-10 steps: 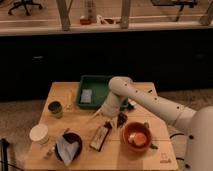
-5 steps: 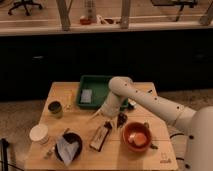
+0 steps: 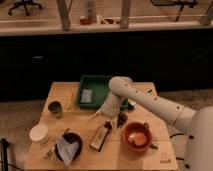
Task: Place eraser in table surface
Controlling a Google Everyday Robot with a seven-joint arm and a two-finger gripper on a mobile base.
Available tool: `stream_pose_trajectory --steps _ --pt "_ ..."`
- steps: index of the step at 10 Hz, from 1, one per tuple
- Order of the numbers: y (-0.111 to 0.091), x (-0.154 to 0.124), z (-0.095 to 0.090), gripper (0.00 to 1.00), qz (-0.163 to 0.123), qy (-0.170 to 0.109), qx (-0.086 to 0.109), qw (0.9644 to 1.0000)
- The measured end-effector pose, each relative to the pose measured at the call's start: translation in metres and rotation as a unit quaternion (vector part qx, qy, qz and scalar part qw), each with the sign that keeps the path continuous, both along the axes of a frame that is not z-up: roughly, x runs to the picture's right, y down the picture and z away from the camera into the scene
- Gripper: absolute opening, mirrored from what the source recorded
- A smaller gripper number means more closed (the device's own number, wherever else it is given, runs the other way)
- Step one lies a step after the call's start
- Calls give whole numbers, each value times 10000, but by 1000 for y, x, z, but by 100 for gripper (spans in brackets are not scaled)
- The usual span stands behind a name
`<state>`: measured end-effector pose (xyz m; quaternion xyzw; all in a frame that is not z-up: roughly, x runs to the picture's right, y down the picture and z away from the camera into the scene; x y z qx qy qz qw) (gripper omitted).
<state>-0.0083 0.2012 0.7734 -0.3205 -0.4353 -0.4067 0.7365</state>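
Gripper (image 3: pixel 111 122): positioned low over the table surface (image 3: pixel 150 155), at the end of the white arm (image 3: pixel 145 100) that reaches in from the right. It is open; the tip is dark and merges with what lies beneath it.

Eraser (image 3: pixel 100 136): lies directly below and slightly left of the gripper, long axis tilted, upper end at or just beside the gripper tip. Contact between the two cannot be confirmed. It appears to rest flat on the planks.

Assessment of the step: the gripper is still above the table, placing nothing. Sideways motion risks nudging the orange bowl (image 3: pixel 136 136), just right of the gripper.

Surroundings, outward from the gripper: green tray (image 3: pixel 107 81) behind it, holding a small pale rectangle (image 3: pixel 86 95); dark bowl (image 3: pixel 68 146) to the lower left; dark cup (image 3: pixel 55 108) and white cup (image 3: pixel 39 133) further left.

Room: dark wall panel behind the table, a glazed partition above it.
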Motion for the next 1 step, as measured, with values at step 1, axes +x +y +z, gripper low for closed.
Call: stream_pose_trajectory --steps 1 --pt "0 0 0 80 0 0 0 10000"
